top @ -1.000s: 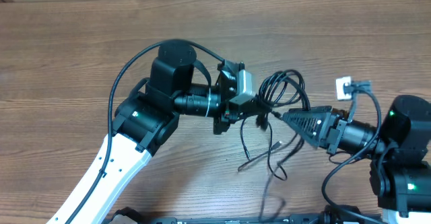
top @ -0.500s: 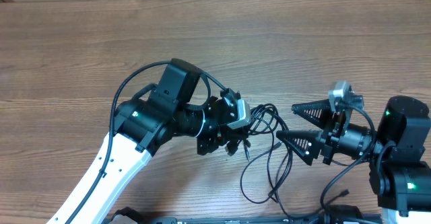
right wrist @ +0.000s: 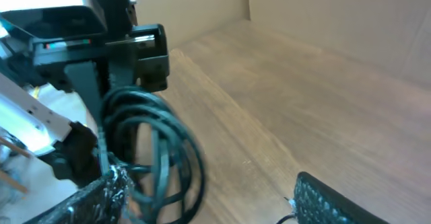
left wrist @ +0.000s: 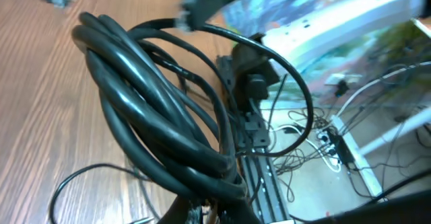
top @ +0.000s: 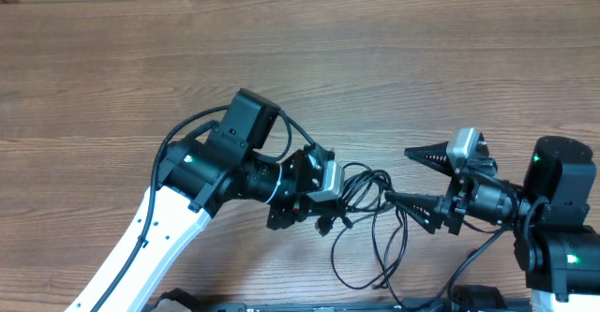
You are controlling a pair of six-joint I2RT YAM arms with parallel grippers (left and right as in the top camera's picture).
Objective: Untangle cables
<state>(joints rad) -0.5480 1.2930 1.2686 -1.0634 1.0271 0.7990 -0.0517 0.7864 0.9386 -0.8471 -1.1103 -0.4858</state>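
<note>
Your left gripper [top: 330, 209] is clamped shut on the knotted cables [left wrist: 155, 109], anchoring the bundle at the table's [top: 281, 50] near-centre. Your right gripper [top: 419, 178] faces the tangle with jaws spread, probably ready to pull a strand.

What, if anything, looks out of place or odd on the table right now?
Only the cables look untidy: a tangled coil clamped in the left gripper, loose loops trailing over the table. Nothing looks spilled or damaged.
</note>
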